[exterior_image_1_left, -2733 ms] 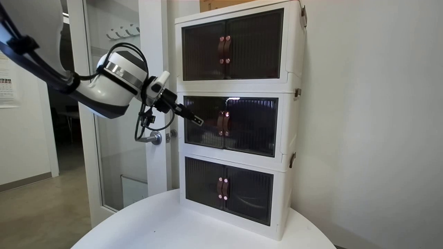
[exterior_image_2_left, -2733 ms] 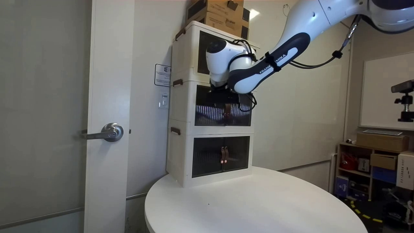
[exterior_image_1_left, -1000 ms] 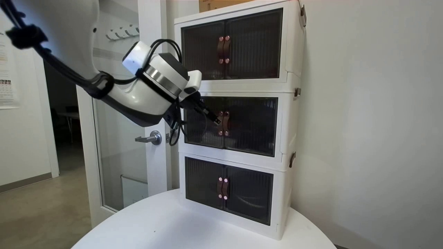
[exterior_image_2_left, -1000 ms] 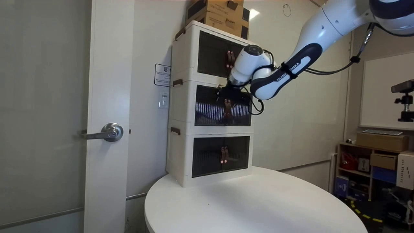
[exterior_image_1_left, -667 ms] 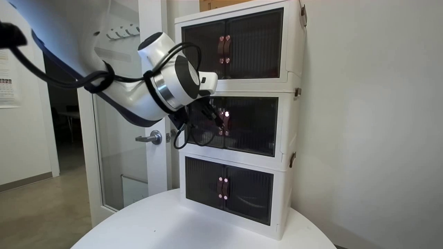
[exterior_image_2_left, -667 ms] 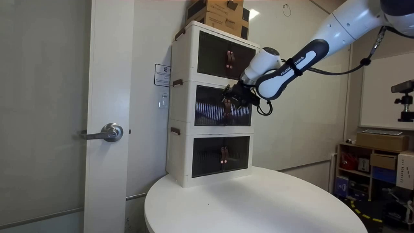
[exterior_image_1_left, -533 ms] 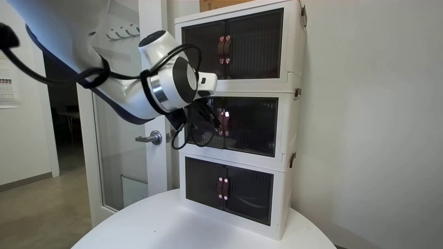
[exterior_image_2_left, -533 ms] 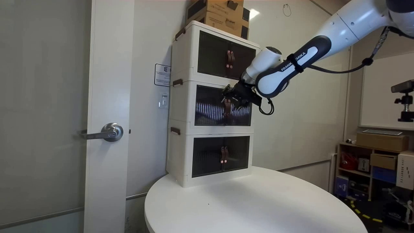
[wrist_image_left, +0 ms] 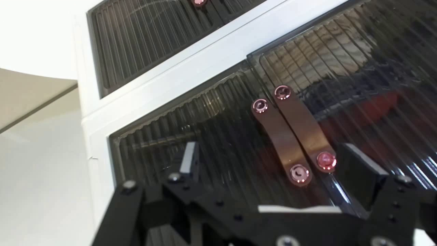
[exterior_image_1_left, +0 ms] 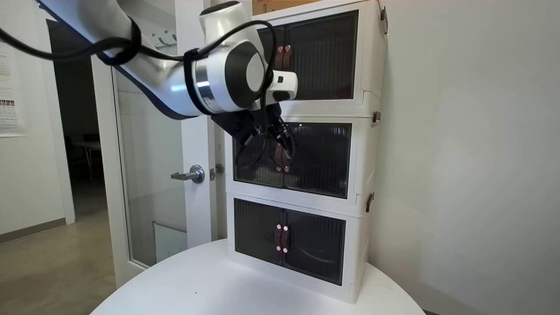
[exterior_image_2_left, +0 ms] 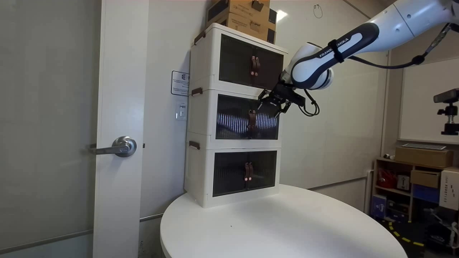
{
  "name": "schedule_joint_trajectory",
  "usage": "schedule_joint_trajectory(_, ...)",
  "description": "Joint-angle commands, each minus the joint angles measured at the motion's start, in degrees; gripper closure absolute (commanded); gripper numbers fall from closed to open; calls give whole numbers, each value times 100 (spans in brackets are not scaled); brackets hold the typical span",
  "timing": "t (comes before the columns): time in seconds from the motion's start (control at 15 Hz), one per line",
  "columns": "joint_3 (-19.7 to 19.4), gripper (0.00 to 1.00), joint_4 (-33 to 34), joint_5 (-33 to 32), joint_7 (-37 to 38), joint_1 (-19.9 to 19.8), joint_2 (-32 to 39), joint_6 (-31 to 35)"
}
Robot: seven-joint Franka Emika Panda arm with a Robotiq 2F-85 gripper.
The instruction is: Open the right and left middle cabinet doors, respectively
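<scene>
Your gripper hangs before the cabinet, its fingers spread wide and gripping nothing. On the middle tier, the right door and left door are both closed. In the wrist view the paired handles appear between the fingers, a spread presumably meant to straddle a handle; because the two sit side by side, you will likely need to offset toward the right door's alone.

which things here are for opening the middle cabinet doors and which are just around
For the job:
right middle door
left middle door
their brown handles
end effector

Just around:
top doors
bottom doors
cardboard boxes
room-door lever
</scene>
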Motion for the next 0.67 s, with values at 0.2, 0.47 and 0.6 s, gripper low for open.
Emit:
schedule_joint_trajectory(0.2,982,0,349,1344,-1009,-931,337,-534)
schedule_joint_trajectory(0.47,-433,0,463,3482,-2452,124,116,-486)
schedule_joint_trajectory(0.6,-810,0,560,4114,-3405,465,207,-230)
